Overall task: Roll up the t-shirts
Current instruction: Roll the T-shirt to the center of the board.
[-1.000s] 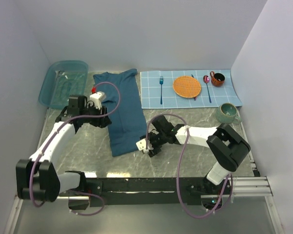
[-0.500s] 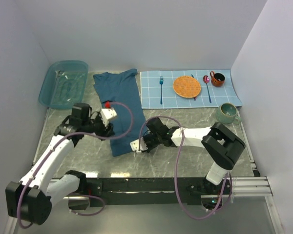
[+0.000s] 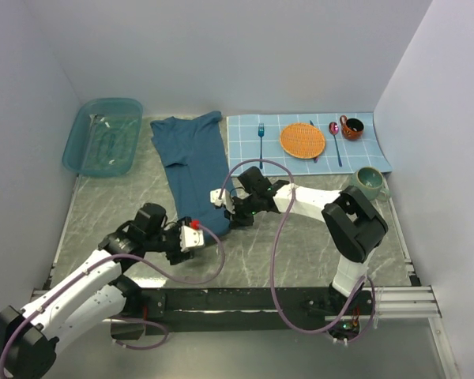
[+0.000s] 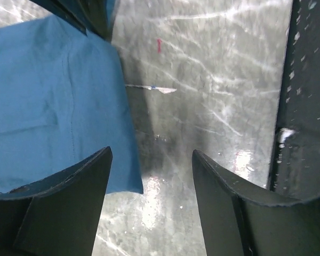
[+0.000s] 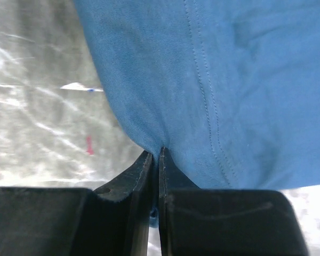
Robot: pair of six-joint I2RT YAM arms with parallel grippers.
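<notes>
- Grey marbled table (image 3: 300,245), seen from the top, with plain white walls on three sides.
- T-shirt (image 3: 191,162) lies as a long strip left of centre, running from the far edge toward the arms.
- Tub (image 3: 103,136) stands at the far left, just beside the far end of the t-shirt. Whether anything lies in it cannot be told.
- Placemat (image 3: 367,154) lies at the far right, its left edge against the t-shirt. It carries a fork (image 3: 261,142), a plate (image 3: 302,140), a spoon (image 3: 334,138) and a cup (image 3: 351,127).
- Mug (image 3: 369,182) stands on the bare table off the near right corner of the placemat. Its contents cannot be made out.
- Right gripper (image 3: 226,210) sits at the right edge of the t-shirt, toward its near end.
- Left gripper (image 3: 196,235) sits low at the near hem, close to the right gripper.
- Left wrist view: the fingers (image 4: 69,197) are spread wide and hold nothing.
- The left finger is over the near corner of the t-shirt (image 4: 48,96). The other is over the bare table (image 4: 213,80), with a black rail (image 4: 304,106) at the right.
- Right wrist view: the fingers (image 5: 128,181) are pressed together and pinch a fold at the edge of the t-shirt (image 5: 229,80). The cloth puckers into the nip, and the table (image 5: 37,106) shows at the left.
</notes>
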